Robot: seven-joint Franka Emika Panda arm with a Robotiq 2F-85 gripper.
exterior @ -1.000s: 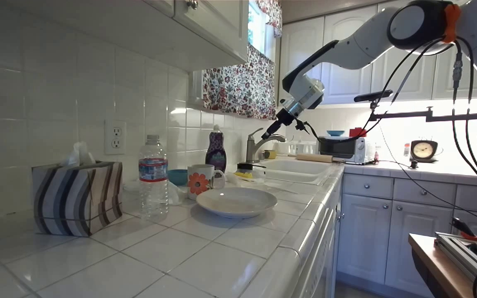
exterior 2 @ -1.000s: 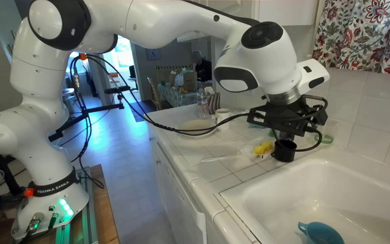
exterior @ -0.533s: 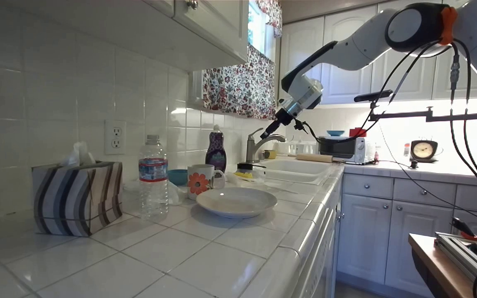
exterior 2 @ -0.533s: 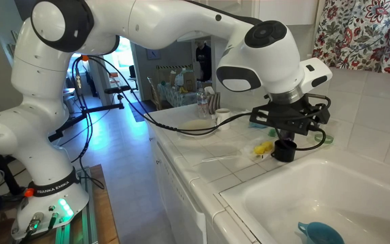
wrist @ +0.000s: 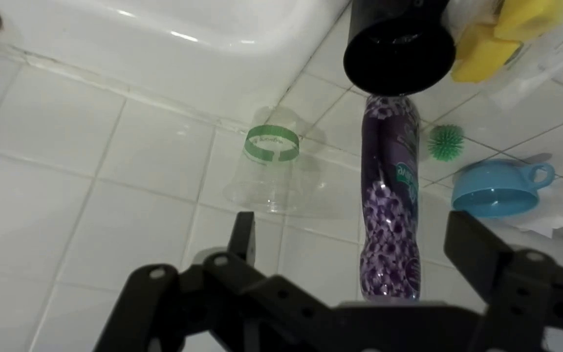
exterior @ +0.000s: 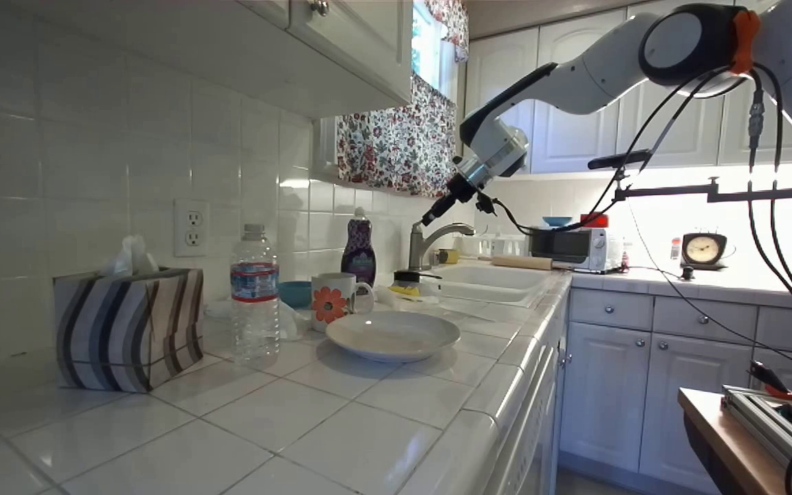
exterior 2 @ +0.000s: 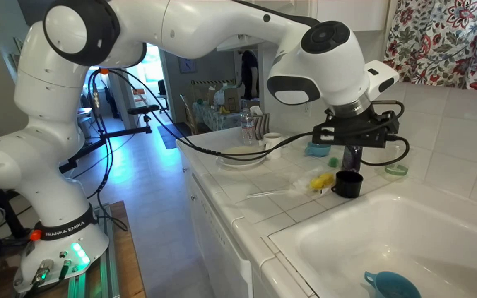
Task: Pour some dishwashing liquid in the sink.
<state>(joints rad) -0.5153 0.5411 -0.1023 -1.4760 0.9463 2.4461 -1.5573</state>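
Nearest in an exterior view is the pale rectangular sink point(exterior 2: 346, 234), where a teal-blue plastic cup point(exterior 2: 396, 285) with a side handle sits, partly cut off by the lower edge. Just outside the sink's rim, a small black handled cup point(exterior 2: 347, 185) stands open side up on the white tiled counter point(exterior 2: 263, 209). Close behind it is the dark purple bottle of dishwashing liquid point(exterior 2: 352, 161), upright on the counter, its top hidden there by the black two-jawed gripper point(wrist: 352, 238). The gripper hangs near the bottle with its jaws spread wide and nothing in their hold — the wrist view shows the bottle in the space between them, with a gap on each side. A clear plastic cup with a green band point(wrist: 267, 166) stands near the bottle, apart from it, and yellow sponge-like pieces point(wrist: 486, 55) lie by the black cup. Farther back come a green spiky ball point(wrist: 446, 143) and a light-blue rounded cup point(wrist: 496, 188) with a loop handle. Beyond these, along the counter, are a white mug with an orange flower point(exterior: 331, 302), a wide shallow white bowl point(exterior: 396, 333), a clear plastic water bottle with a blue-and-red label point(exterior: 254, 309) and — just beside it — a striped tissue box point(exterior: 104, 330). Farthest off, a person in dark clothing point(exterior 2: 249, 74) stands near a table with a patterned cloth point(exterior 2: 218, 118).
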